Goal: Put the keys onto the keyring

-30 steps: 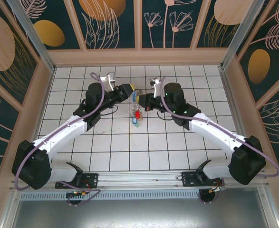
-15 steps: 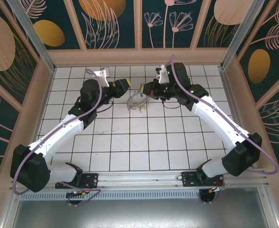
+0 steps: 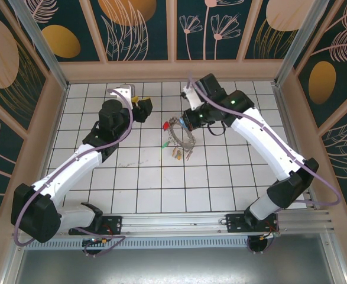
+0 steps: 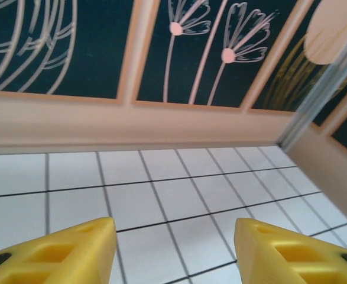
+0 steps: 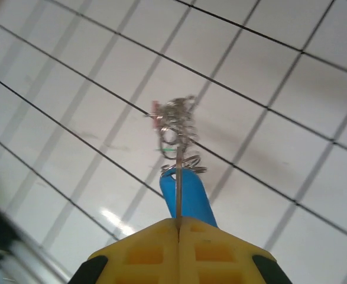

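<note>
The keyring is held near the middle of the tiled floor, apparently lifted clear of it, just below the right gripper. In the right wrist view the keyring appears edge-on as a thin metal line. It runs straight into the seam between the two yellow fingers. The right gripper is clamped tight on it, with no gap between the pads.

The keys cluster at the ring. In the top view we identify a red head at its left edge and a green head lower on that side. The rest form a small bunch at the near edge. In the right wrist view a blue head lies against the ring just beyond the fingertips. Further keys bunch at the far end, too blurred to count.

The left gripper stands well apart to the left. Its wrist view shows the fingers spread moderately wide with nothing between them, facing the back wall.

Assessment: every key we can find hangs at the ring, so we judge threading complete or nearly so. We cannot confirm that each key is actually threaded. What remains is probably to set the loaded ring down and release it.
</note>
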Available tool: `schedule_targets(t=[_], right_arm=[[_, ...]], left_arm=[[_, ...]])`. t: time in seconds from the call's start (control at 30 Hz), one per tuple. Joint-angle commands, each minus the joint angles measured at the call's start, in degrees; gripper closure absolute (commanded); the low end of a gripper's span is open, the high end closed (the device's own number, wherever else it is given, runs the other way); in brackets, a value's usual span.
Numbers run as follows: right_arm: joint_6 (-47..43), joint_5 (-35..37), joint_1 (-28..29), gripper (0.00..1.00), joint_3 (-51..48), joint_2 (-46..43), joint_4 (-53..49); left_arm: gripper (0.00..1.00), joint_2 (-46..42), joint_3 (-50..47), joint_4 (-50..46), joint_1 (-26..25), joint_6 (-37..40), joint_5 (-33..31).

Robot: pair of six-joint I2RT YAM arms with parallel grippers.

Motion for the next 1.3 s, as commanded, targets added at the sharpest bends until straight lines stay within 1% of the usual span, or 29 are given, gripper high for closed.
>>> schedule_targets(t=[0.0,0.1,0.17,0.23,0.3,0.37,0.4,0.43,0.5,0.53,0.6,0.67,0.73,0.9,1.0,1.13,1.2,1.27], right_arm=[[-20.18,13.37,1.63,1.00,3.32,-1.25,-2.39],[-34.90,21.69,6.16,1.00,1.64,-3.19,1.59],[-47.08,28.63,9.21,1.00,-3.16,-5.85,6.23],[-59.86,37.35,10.90,1.00,-10.39,-8.96,15.18],[-69.34,40.96,10.90,1.00,-15.22,-11.15,24.57],[-78.57,40.89,10.73,1.00,-19.63,-13.78,35.79],[-84.28,39.53,10.73,1.00,-22.33,-15.64,40.77],[-89.89,37.44,10.73,1.00,-25.07,-17.57,45.27],[-96.72,31.96,10.26,1.00,-28.81,-20.60,52.09],[-99.32,29.08,9.78,1.00,-29.10,-21.42,51.85],[-102.26,24.76,8.45,1.00,-28.25,-22.00,50.50],[-105.16,20.96,5.82,1.00,-29.07,-22.66,51.47],[-109.92,19.43,2.95,1.00,-29.64,-23.20,51.19],[-113.17,15.89,-0.12,1.00,-28.79,-23.84,53.02],[-112.52,13.33,-1.21,1.00,-28.21,-24.37,52.18],[-109.25,13.15,-2.10,1.00,-29.64,-24.49,50.51],[-106.77,12.47,-2.19,1.00,-31.08,-24.36,50.39],[-101.81,10.51,-2.16,1.00,-31.91,-23.52,50.89]], left_arm=[[0.44,-0.49,-0.59,0.35,0.31,4.38,-4.91],[0.44,-0.40,-1.32,1.03,0.24,4.21,-7.46],[0.44,-0.48,-1.99,1.03,0.32,3.65,-9.83],[0.44,-0.77,-3.09,1.72,0.50,2.90,-11.99],[0.44,-1.16,-4.21,2.65,0.66,2.64,-12.96],[0.43,-1.49,-5.38,3.24,0.72,2.56,-13.45],[0.44,-1.62,-5.89,3.38,0.81,2.47,-13.90],[0.43,-1.76,-6.42,3.44,0.78,2.26,-14.52],[0.43,-1.98,-7.19,3.63,0.89,1.61,-15.74],[0.43,-2.07,-7.47,3.68,1.04,0.92,-16.12],[0.43,-1.90,-7.84,3.86,1.23,-0.28,-16.30],[0.43,-1.59,-8.36,4.66,1.29,-0.98,-16.35],[0.43,-1.07,-8.56,5.22,1.38,-1.47,-16.71],[0.43,0.60,-7.11,3.54,1.99,-1.50,-17.59],[0.43,1.23,-6.57,2.86,2.44,-1.52,-17.89],[0.42,1.36,-6.33,2.69,2.81,-1.52,-18.10],[0.42,1.44,-6.28,2.60,2.87,-1.50,-18.12],[0.42,1.66,-6.08,2.15,2.95,-1.55,-18.60]])
